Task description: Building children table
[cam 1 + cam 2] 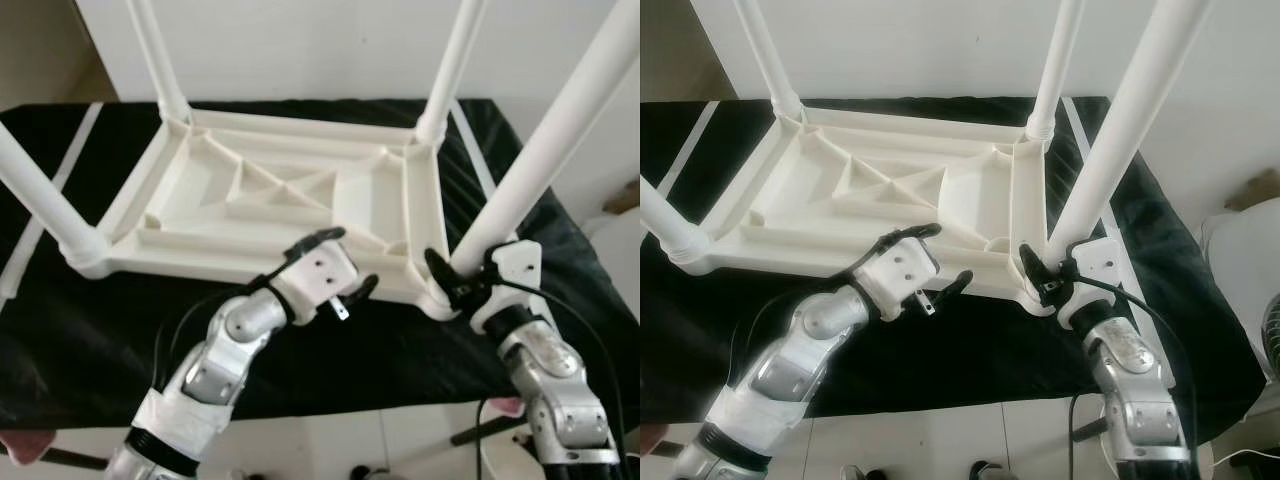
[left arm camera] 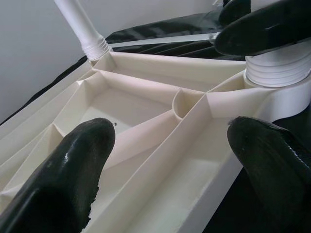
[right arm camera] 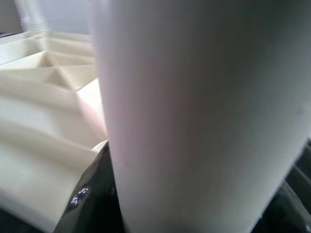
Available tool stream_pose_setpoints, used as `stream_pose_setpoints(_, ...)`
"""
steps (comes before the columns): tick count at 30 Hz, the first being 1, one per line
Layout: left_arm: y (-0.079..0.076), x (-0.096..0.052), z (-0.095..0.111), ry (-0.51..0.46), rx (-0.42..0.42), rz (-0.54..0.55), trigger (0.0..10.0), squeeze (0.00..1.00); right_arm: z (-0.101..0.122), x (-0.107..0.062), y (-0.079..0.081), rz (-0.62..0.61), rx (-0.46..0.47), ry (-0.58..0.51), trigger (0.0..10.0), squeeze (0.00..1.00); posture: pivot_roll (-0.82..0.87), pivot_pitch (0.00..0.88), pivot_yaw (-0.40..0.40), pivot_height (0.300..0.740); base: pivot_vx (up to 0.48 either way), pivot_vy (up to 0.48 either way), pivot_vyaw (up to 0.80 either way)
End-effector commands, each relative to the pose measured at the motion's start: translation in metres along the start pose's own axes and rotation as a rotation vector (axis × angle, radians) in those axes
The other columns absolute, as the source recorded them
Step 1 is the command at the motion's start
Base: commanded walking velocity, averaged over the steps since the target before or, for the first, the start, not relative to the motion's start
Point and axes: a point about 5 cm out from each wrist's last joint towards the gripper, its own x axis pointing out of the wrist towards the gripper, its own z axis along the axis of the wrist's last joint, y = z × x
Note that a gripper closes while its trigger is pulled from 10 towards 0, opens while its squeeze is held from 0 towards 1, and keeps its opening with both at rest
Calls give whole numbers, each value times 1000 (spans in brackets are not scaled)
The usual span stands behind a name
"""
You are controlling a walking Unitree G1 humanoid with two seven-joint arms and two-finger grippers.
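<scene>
- Surface (image 1: 90,330): covered in black cloth with pale stripes along both sides; a white wall stands behind it and pale floor tiles show at the near edge.
- Children's table (image 1: 270,205): cream plastic, lying upside down on the black surface, ribbed underside facing up. Long axis runs left to right across the view, with the near long rim well back from the near edge of the cloth.
- Legs: four white tubular legs stand up from the corner sockets. Far-left leg (image 1: 155,55), far-right leg (image 1: 452,65) and near-left leg (image 1: 40,205) are seated in their sockets. Near-right leg (image 1: 545,150) rises from the near-right corner socket and leans up and to the right.
- Right gripper (image 1: 462,287): at the near-right corner, jaws closed around the base of the near-right leg just above its socket. In the right wrist view the white tube sits directly between the black fingers (image 3: 87,199).
- Left gripper (image 1: 340,268): at the near long rim of the tabletop, left of the near-right corner. Jaws wide, holding nothing; one finger lies over the ribbed interior, the other outside the rim. The left wrist view shows the rim running between the two fingers (image 2: 68,170).
</scene>
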Motion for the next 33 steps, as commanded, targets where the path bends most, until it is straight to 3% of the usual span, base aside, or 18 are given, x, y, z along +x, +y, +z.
stream_pose_setpoints(1, -6, -1, 0, 7, -3, -13, 10000, 0, -8, -2, 6, -56, 29, 42, 10000, 0, -144, 170, -15, 740, 0, 0, 0)
stream_pose_setpoints(6, -7, -1, -1, 8, -7, -14, 10000, 0, -9, -1, 9, -97, 23, 41, 10000, 0, -145, 171, -18, 740, 0, 0, 0)
stream_pose_setpoints(13, -7, -2, -1, 13, -16, 1, 10000, 0, -22, 1, 23, -429, 91, 105, 10000, 0, -126, 186, -20, 740, 0, 0, 0)
stream_pose_setpoints(29, -3, -2, -2, 18, -16, 5, 10000, 0, -19, 3, 29, -480, 111, 93, 10000, 0, -138, 195, -16, 740, 0, 0, 0)
stream_pose_setpoints(30, -3, -2, -2, 18, -15, 6, 10000, 0, -18, 3, 29, -479, 115, 88, 10000, 251, -136, 195, -17, 740, 0, 0, 0)
stream_pose_setpoints(31, -3, -2, -2, 19, -13, 6, 10000, 0, -17, 4, 30, -477, 117, 84, 10000, 1000, -134, 194, -17, 740, 0, 0, 0)
stream_pose_setpoints(33, -3, -3, -2, 21, -11, 6, 10000, 0, -17, 4, 31, -481, 117, 82, 10000, 1000, -134, 194, -17, 740, 0, 0, 0)
